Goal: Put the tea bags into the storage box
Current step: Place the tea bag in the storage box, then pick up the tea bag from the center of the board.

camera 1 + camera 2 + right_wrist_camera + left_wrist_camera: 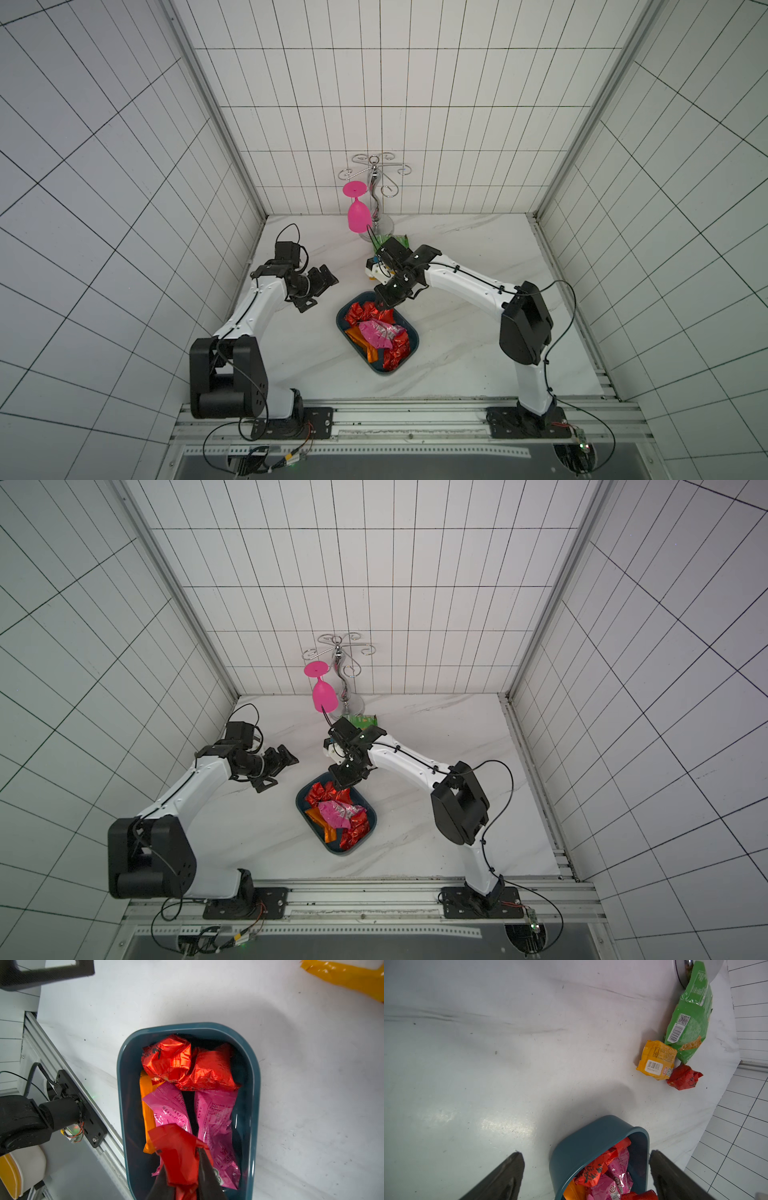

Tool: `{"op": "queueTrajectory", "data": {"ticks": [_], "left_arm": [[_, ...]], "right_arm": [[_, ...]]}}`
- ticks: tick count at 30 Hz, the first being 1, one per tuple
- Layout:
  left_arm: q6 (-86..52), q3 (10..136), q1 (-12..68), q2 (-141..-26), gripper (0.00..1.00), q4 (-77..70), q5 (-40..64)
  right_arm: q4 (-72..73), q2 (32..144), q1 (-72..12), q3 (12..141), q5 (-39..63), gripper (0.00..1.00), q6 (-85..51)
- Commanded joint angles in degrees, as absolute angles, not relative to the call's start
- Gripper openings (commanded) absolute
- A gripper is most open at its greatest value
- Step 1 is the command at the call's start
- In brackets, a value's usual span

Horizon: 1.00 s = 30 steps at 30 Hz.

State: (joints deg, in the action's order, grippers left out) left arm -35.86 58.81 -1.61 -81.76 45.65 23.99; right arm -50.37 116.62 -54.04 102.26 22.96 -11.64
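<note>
Dark teal rounded plastic tray (pixel 332 850) mid-table on white marble-look tabletop (pixel 436 833), packed with crinkly red foil sachets (pixel 356 833), a pink foil sachet (pixel 337 816) and an orange foil sachet (pixel 330 835). Right gripper (pixel 343 786) over tray's far end, red foil at its tips. Left gripper (pixel 279 772) apart from tray, fingers spread wide. Green snack packet (pixel 364 720) near chrome hanger stand (pixel 344 688) with upside-down pink plastic goblet (pixel 323 696).

No word legible anywhere. On the yellow sachet (pixel 657 1055), a white barcode label (pixel 653 1066) with a digit row beneath, too blurred to read. On the green snack packet (pixel 691 1007), a QR code (pixel 683 1019) and a long barcode (pixel 675 1033). Black brush-style characters on a red sachet (pixel 166 1057), fine print on the pink sachets (pixel 216 1113), both unreadable.
</note>
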Motion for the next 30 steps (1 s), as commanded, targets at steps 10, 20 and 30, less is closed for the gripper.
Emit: {"op": "queueTrajectory", "data": {"ticks": [10,20,30], "left_arm": [[-35.3,60.6,-0.7,-80.3,0.97,45.8,25.1],[-35.0,63.8,2.5,-82.5,0.97,46.6,23.6],[-35.1,65.7,3.9,-84.5,0.97,46.8,23.1]], "right_arm": [[-54.6,116.4,-50.5,109.5,19.7,0.57,-10.6],[-53.2,116.7,-35.6,110.7,11.9,0.65,-16.3],[-53.3,126.5,-31.2,118.0,8.3,0.94,-13.4]]}}
